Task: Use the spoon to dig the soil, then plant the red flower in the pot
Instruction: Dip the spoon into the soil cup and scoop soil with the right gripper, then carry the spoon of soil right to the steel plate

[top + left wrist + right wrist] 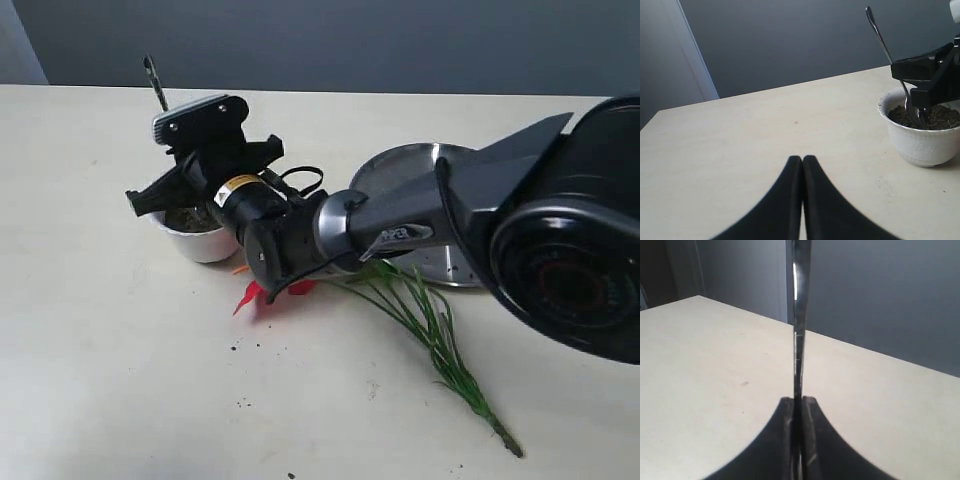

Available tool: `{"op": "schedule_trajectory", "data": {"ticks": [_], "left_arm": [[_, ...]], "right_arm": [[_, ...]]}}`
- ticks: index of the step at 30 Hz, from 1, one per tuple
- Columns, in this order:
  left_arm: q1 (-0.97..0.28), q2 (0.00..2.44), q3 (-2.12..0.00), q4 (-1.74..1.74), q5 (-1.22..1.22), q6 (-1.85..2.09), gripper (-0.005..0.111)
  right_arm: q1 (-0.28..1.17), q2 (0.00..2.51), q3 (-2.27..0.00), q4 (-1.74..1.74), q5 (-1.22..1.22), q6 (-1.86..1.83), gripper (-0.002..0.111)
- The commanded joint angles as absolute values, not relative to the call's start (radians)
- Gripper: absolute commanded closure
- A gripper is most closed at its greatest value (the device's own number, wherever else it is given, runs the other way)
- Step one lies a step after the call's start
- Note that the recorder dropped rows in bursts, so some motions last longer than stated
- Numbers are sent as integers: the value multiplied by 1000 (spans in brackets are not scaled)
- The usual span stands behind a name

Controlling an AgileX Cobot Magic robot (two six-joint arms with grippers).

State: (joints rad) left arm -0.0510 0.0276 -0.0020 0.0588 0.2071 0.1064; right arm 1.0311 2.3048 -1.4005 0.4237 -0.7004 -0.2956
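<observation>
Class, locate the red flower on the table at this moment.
In the exterior view the red flower lies on the table just in front of the pot, partly under the right arm, stems trailing rightward beside the steel plate.

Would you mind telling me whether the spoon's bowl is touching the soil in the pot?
Touching. In the left wrist view the spoon slants down into the pot, its bowl sunk into the soil.
</observation>
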Motion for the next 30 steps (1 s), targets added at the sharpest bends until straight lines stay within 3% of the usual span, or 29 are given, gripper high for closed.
{"op": "schedule_trajectory", "data": {"ticks": [1,13,30], "left_arm": [[-53,23,0,54,201,101,106],[-53,23,0,54,201,101,106],[-53,23,0,54,201,101,106]], "right_arm": [[1029,2308,-1401,411,-690,-295,109],[1024,2188,-1401,408,-800,-310,109],[1024,2278,-1401,441,-632,-322,109]]}}
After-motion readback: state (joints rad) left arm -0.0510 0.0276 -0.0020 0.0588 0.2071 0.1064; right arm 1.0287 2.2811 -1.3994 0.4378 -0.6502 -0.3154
